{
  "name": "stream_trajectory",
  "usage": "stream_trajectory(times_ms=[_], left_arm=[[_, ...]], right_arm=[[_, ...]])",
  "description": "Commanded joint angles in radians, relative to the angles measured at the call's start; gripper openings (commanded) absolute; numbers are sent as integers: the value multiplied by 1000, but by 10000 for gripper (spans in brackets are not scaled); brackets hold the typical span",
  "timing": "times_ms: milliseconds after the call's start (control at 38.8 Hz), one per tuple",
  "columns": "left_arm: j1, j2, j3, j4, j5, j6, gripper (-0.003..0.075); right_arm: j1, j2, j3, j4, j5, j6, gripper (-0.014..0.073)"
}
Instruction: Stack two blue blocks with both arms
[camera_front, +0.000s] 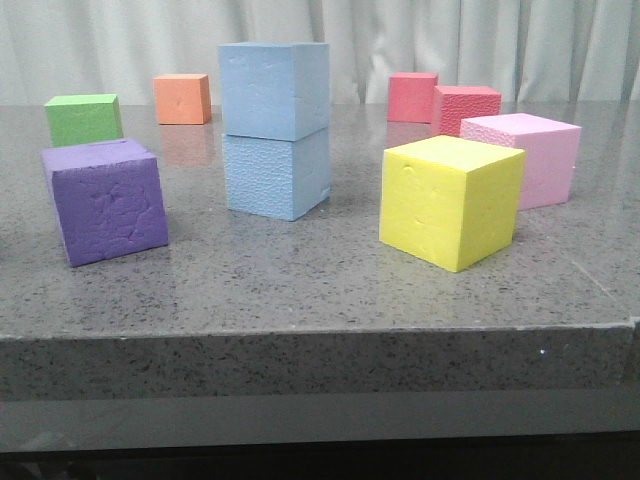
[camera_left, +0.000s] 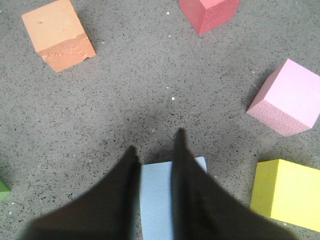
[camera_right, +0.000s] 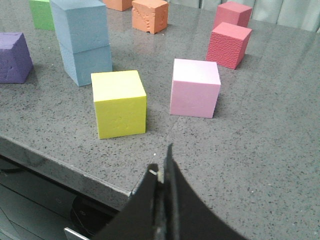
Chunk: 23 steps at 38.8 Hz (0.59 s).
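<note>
Left wrist view: left gripper (camera_left: 154, 145) hangs above the blue stack, fingers (camera_left: 186, 165) parted, gripping nothing; top blue block (camera_left: 156, 200) shows between them.
Right gripper (camera_right: 162, 165): clenched, empty, back over the near table edge (camera_right: 75, 172).
Blue blocks: upper blue block (camera_front: 274, 88) sits on lower blue block (camera_front: 276, 174), centre-left, slightly twisted.
Neighbours: purple cube (camera_front: 104, 200) left, yellow cube (camera_front: 452, 200) right.
Advice: stack looks done; lift straight up without brushing it.

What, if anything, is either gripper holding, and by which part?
Nothing. The left gripper is open above the top blue block, fingers apart over it; the right gripper is shut on nothing, away from the blocks.
</note>
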<state>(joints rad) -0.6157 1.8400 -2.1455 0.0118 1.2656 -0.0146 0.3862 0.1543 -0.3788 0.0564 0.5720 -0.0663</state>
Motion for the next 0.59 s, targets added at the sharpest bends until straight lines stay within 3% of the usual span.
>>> stream_trajectory(times_ms=[0,309,567], left_arm=[[-6,-74,-31,0,7,4,-20],[-6,-134,-18,2,7,4,-20],[-6,-283,134,-3,-7,4,-20]], right_arm=[[-8,10,-25,3,-70,-1,-67],[-8,10,-25,3,-70,-1,-67],[-8,10,-25,3,-69,-1,-67]])
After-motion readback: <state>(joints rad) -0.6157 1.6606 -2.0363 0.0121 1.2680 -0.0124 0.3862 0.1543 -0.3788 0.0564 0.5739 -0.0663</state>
